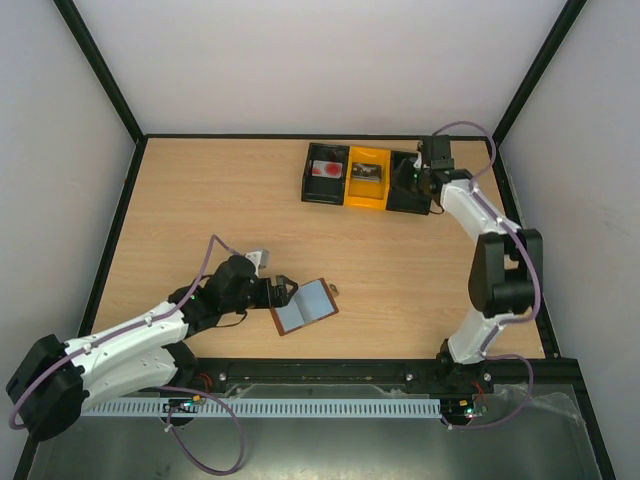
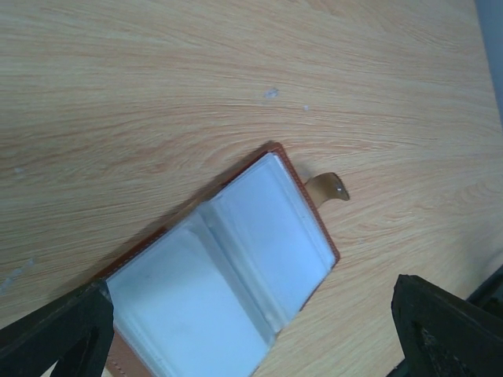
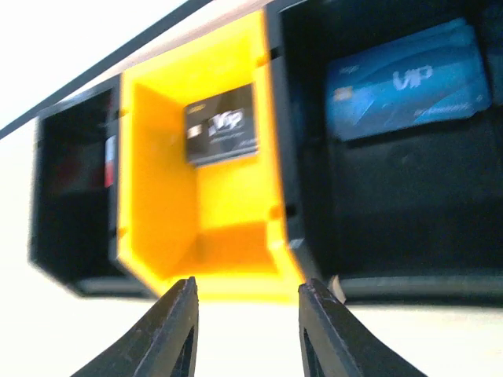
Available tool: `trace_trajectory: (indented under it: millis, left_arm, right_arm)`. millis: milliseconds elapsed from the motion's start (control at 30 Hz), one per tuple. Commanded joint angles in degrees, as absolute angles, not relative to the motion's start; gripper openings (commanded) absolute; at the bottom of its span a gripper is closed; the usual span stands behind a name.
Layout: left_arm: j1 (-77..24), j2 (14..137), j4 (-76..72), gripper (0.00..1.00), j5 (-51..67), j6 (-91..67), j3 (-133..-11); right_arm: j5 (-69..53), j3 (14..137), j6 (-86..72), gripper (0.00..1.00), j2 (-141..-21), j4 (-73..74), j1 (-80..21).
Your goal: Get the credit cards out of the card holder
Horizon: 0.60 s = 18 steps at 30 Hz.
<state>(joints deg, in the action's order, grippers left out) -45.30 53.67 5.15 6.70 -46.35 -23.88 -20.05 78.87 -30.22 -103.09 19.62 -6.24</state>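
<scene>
The brown card holder (image 1: 305, 307) lies spread open on the table near the front. Its pale blue-grey sleeves (image 2: 228, 275) face up and no card shows in them. My left gripper (image 1: 284, 292) stands wide open at the holder's left end, one finger (image 2: 59, 334) on each side, gripping nothing. Three credit cards lie in the tray (image 1: 346, 199): a red-and-white one (image 1: 325, 169), a black one (image 3: 221, 123) and a blue one (image 3: 405, 78). My right gripper (image 3: 247, 306) hovers open and empty above the tray.
The black-and-yellow three-compartment tray stands at the back right of the table. A black frame (image 1: 300, 137) borders the table, with white walls beyond. The holder's snap tab (image 2: 330, 187) sticks out to the right.
</scene>
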Motion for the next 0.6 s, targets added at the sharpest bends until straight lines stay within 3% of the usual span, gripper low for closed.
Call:
trace_trajectory:
  millis: [0, 300, 567]
  left_arm:
    - [-44.8, 54.3, 3.9, 0.97, 4.0, -48.4, -22.3]
    - [-43.8, 56.0, 3.2, 0.89, 3.7, -49.3, -21.4]
    - [-43.6, 56.3, -3.8, 0.88, 7.3, -54.5, -16.7]
  right_arm:
    - [-20.6, 71.0, -31.9, 0.36, -93.5, 15.4, -8.6]
    - [-20.4, 53.0, -33.6, 0.42, -78.4, 11.1, -16.0]
    - [-18.4, 42.4, -35.3, 0.48, -72.4, 8.5, -27.0]
